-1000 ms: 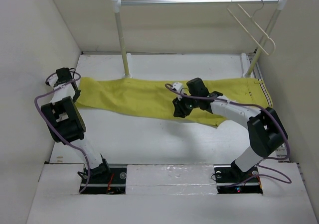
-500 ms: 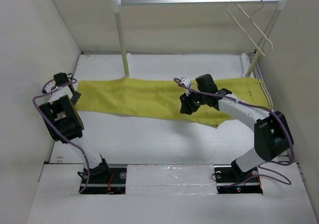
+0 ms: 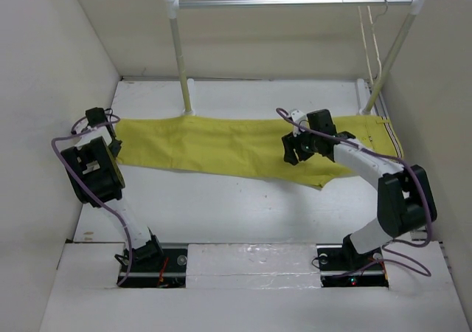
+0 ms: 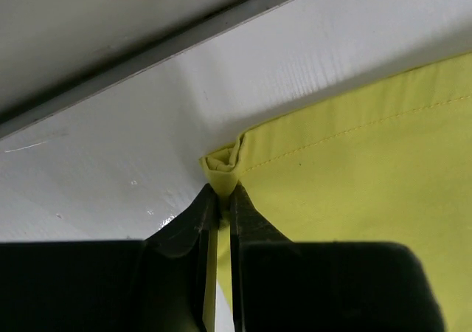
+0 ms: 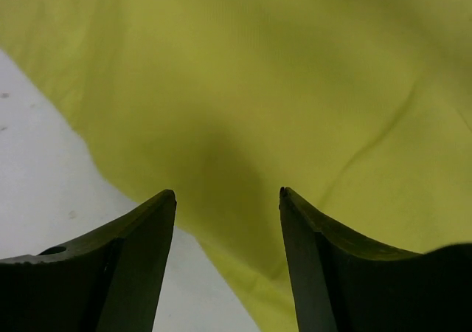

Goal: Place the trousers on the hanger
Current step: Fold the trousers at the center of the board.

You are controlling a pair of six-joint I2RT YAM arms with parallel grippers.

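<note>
**Table** point(image 3: 221, 199): white, and it bears the trousers.

**Trousers** point(image 3: 221, 144): they lie flat and lengthwise across the middle of the top view, from 9 o'clock to 3 o'clock. The waistband end is toward 3.

**Rail** point(image 3: 295, 2): it stands on white posts at 12 o'clock, beyond the cloth.

**Hanger** point(image 3: 364, 29): it hangs edge-on from the rail at 1 o'clock, well apart from the trousers.

**Left gripper** point(image 4: 220, 195): it is at the 9 o'clock end. The fingers are pinched tight on a small folded corner of the hem.

**Right gripper** point(image 5: 227, 195): it is over the cloth toward the waistband end. The fingers are spread wide with nothing between them. The tips do not touch the cloth.

**Judgement:** the step in hand is securing the second grasp.
- Bring the right gripper straight down.
- Gather a proper fold between the fingers, and close fully before you lift.
- Keep the left pinch firm. That hold is a slight one and may slip if you drag along the cloth.
</note>
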